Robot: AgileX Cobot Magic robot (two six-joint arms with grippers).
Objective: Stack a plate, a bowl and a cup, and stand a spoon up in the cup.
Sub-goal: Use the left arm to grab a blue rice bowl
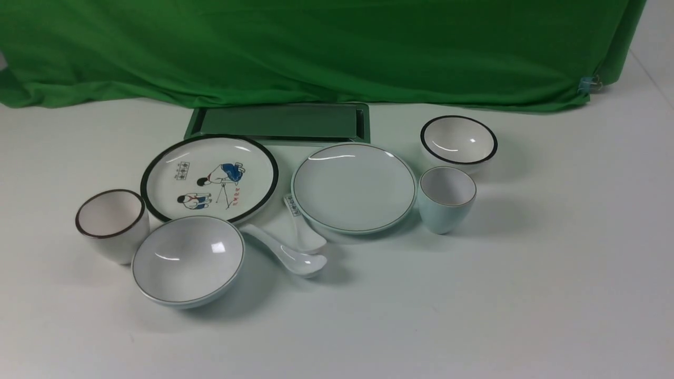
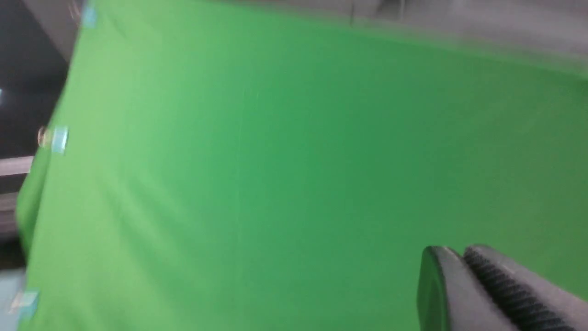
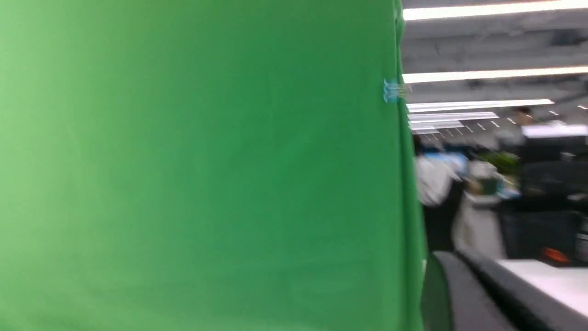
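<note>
Unstacked; left gripper (image 2: 460, 258) and right gripper (image 3: 452, 272) closed, empty.
Next, likely: wide grey-blue ceramic bowl (image 1: 188, 260) onto the pale blue-green round plate (image 1: 354, 187).

The robot's body shows only in the two wrist views. The left gripper (image 2: 459, 253) is closed: its two dark grey fingers (image 2: 441, 294) lie against each other, tip beside tip, and the ribbed black pad (image 2: 510, 289) of one finger is turned toward the camera. The right gripper (image 3: 452, 264) is closed too. Its fingers (image 3: 464, 299) appear as one dark, blurred shape with a rounded tip. Both grippers hold no object and touch nothing that can be seen.
</note>
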